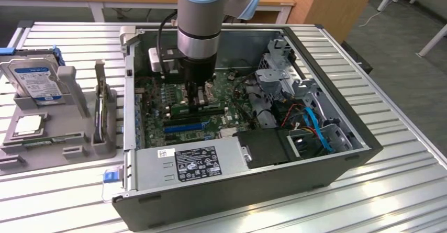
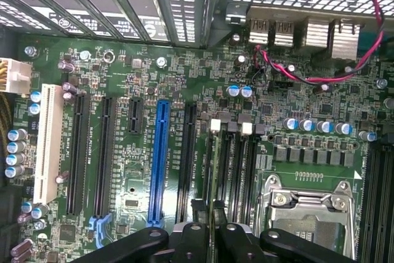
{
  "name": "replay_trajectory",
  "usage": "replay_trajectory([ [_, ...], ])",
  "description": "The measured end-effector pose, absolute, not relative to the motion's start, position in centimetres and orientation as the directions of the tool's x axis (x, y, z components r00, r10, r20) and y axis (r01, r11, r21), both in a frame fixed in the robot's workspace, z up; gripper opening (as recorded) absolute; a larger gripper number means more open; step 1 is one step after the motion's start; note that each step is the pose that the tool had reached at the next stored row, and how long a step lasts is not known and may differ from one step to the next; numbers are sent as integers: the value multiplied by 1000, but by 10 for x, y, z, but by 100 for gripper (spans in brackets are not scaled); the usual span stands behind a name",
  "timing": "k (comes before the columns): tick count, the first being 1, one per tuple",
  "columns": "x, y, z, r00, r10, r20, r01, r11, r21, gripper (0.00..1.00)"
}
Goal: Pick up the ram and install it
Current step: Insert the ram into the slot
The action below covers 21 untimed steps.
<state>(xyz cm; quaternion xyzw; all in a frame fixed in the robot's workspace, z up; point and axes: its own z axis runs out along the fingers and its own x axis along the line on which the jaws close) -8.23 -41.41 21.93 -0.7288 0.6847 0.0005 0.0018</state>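
Note:
My gripper (image 1: 196, 98) reaches down inside the open computer case (image 1: 231, 191), over the green motherboard (image 1: 157, 99). It is shut on the ram (image 2: 211, 170), a thin green stick seen edge-on in the wrist view between the two black fingers (image 2: 192, 239). The stick lies along the black memory slots (image 2: 237, 170) with white latches (image 2: 215, 125), beside the processor socket (image 2: 308, 214). In the exterior view the ram (image 1: 209, 108) shows as a green strip just under the gripper, level with the slots. Whether it is fully seated I cannot tell.
Beside the case on the exterior view's left, a grey fixture (image 1: 70, 86) holds a blue-labelled hard drive (image 1: 35, 81) and a square silver processor chip (image 1: 28, 124). Inside the case are a power supply (image 1: 188, 162), blue cables (image 1: 314, 125), a blue slot (image 2: 160, 158) and a white slot (image 2: 49, 146).

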Motion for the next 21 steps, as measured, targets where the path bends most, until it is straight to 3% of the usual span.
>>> replay_trajectory([
  [21, -83, -414, 217, 63, -998, 2, -998, -63, -1, 14],
])
